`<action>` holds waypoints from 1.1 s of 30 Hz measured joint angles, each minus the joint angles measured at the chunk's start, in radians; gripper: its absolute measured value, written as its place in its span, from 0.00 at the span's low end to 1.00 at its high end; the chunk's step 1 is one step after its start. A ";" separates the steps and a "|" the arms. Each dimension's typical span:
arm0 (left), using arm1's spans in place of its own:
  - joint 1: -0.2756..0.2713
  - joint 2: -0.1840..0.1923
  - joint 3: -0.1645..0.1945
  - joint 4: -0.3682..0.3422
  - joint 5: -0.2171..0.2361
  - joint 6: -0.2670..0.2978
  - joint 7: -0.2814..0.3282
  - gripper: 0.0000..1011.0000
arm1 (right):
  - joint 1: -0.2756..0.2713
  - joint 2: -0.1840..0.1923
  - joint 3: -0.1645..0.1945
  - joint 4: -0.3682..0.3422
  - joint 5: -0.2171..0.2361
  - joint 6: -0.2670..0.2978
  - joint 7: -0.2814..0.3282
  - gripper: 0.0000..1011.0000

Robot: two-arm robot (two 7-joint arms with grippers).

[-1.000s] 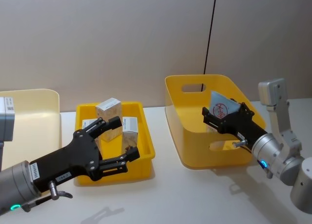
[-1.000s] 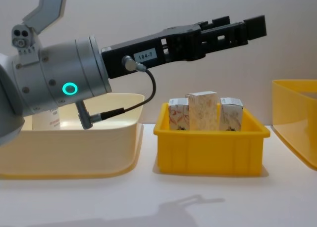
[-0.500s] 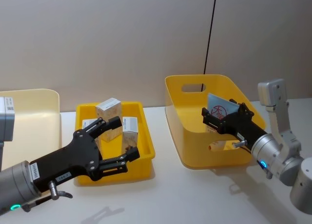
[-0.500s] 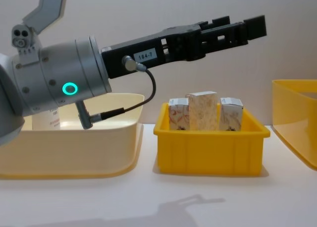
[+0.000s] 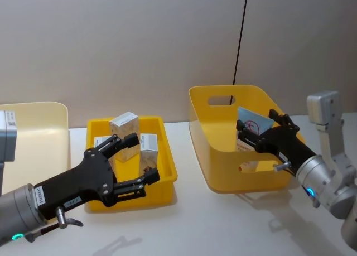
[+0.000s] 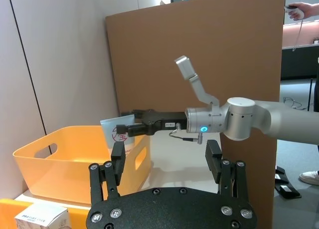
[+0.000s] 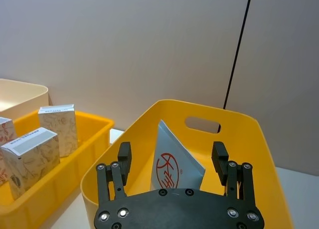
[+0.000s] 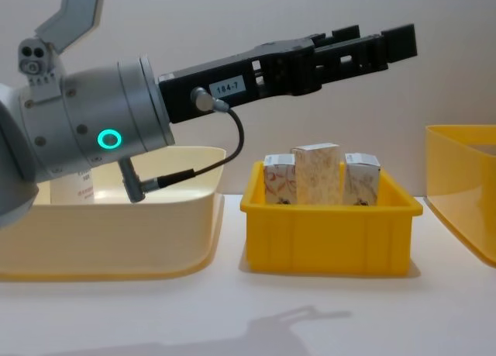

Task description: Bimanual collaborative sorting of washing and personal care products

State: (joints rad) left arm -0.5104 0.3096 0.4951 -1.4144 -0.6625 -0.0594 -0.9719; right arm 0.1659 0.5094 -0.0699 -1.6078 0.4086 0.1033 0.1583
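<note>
Left gripper [image 5: 144,157]: nearest to me, hanging over the near end of the small yellow tray [image 8: 325,236]; jaws spread wide with nothing between them; it looks poised, not yet committed to any carton.
Right gripper [image 7: 171,146]: reaching in over the near rim of the deep yellow bin [image 5: 220,90]; jaws wide apart and gripping nothing.
Pale-blue tube [image 5: 252,121]: inside the deep yellow bin, just beyond the right gripper's fingers [image 7: 124,156] and apart from them; it leans against the bin's inside, red round logo facing the gripper.
White cartons [image 8: 316,174]: three of them, standing upright and close together in the small yellow tray; the middle one stands a little taller than its neighbours.
Cream bin [image 8: 116,240]: on the robot's left, just beside the tray; something pale with red print stands in it, half hidden behind the left arm; I cannot tell what it is.
Done so far: I'd judge the sorting well along; cartons are together in the tray, a tube is in the deep bin, and every product I can see sits in some container.
Left to do: hard to say from here; the open left jaws above the cartons suggest one may yet be lifted or shifted; the right arm has only to draw clear of the bin.
</note>
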 joint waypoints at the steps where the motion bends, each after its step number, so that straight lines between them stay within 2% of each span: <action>1: 0.000 0.000 0.000 0.000 0.000 0.000 0.000 0.99 | -0.008 0.000 0.004 -0.009 -0.001 -0.002 -0.002 0.99; 14: 0.000 0.000 0.000 0.000 0.000 0.000 0.000 0.99 | -0.132 -0.010 0.063 -0.138 -0.053 -0.075 -0.069 0.99; 21: 0.000 0.000 0.000 0.000 0.000 0.000 0.000 0.99 | -0.179 -0.013 0.082 -0.180 -0.072 -0.117 -0.080 0.99; 28: 0.004 0.001 0.000 -0.003 0.006 0.000 0.013 0.99 | -0.179 -0.022 0.070 -0.179 -0.075 -0.115 -0.081 0.99; 32: 0.013 0.003 -0.001 -0.010 0.020 0.002 0.042 0.99 | -0.179 -0.040 0.042 -0.176 -0.081 -0.110 -0.082 0.99; 33: 0.017 0.004 -0.002 -0.013 0.028 0.003 0.059 0.99 | -0.179 -0.051 0.026 -0.175 -0.084 -0.107 -0.083 0.99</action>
State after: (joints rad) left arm -0.4931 0.3137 0.4935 -1.4275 -0.6344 -0.0565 -0.9133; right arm -0.0129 0.4587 -0.0435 -1.7826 0.3246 -0.0034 0.0754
